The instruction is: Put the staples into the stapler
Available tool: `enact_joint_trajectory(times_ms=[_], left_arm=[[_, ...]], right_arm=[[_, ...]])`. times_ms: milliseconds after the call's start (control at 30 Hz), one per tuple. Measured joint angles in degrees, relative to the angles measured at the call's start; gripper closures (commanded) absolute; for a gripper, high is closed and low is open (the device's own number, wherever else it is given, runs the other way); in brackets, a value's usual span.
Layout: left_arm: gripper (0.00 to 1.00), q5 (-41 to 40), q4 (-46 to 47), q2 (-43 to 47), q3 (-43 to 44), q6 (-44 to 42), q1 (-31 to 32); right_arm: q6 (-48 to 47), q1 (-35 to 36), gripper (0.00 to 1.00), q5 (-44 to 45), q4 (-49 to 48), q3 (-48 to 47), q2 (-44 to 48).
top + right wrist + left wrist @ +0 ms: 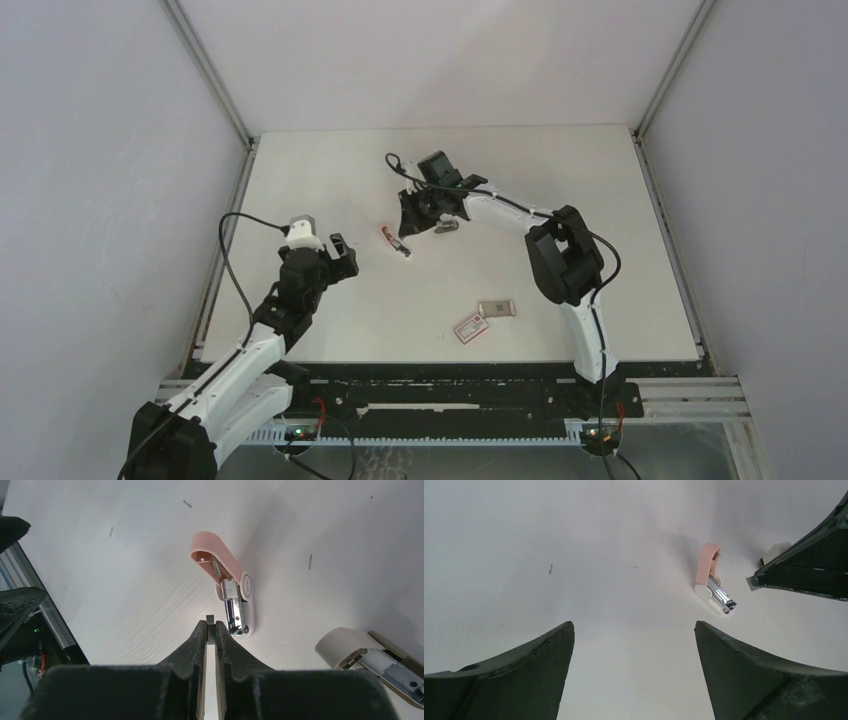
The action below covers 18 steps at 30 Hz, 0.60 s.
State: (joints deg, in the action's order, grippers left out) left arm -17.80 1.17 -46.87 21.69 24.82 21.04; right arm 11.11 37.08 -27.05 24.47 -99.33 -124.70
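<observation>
Top external view: the right gripper (pixel 407 225) reaches far out, just beside the pink stapler (pixel 397 240); its jaws are too small to read here. A pale tray (pixel 497 308) and a red-labelled box (pixel 471 327) lie well apart from it, nearer the bases.

Left wrist view: the left gripper (pixel 634 629) hangs spread and empty, facing the stapler's hinged-open lid.

Right wrist view: the jaws are pressed onto a small grey strip of staples (pixel 210 620), its tip just beside the silver magazine (pixel 235 611). The strip looks light and brittle, best pinched by its flat sides; most of it is hidden between the fingers. A beige stapler (pixel 370 652) is cut off at the edge.
</observation>
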Motion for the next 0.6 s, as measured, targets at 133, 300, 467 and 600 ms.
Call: enact_joint_trajectory(times_ms=[133, 300, 467, 600], left_arm=[[0.06, 0.0, -0.02, 0.0, 0.0, 0.0, 0.0], [0.06, 0.0, -0.02, 0.0, 0.0, 0.0, 0.0], [0.06, 0.02, 0.0, 0.0, 0.0, 0.0, 0.0], [0.06, 0.0, -0.02, 0.0, 0.0, 0.0, 0.0]], right_arm=[[0.59, -0.33, 0.94, -0.79, -2.45, 2.67, 1.7], [1.36, -0.35, 0.94, -2.03, -4.92, 11.98, 5.64], [2.01, -0.35, 0.94, -3.89, -6.34, 22.77, 11.32], [2.6, -0.17, 0.94, -5.2, -8.46, 26.93, 13.03]])
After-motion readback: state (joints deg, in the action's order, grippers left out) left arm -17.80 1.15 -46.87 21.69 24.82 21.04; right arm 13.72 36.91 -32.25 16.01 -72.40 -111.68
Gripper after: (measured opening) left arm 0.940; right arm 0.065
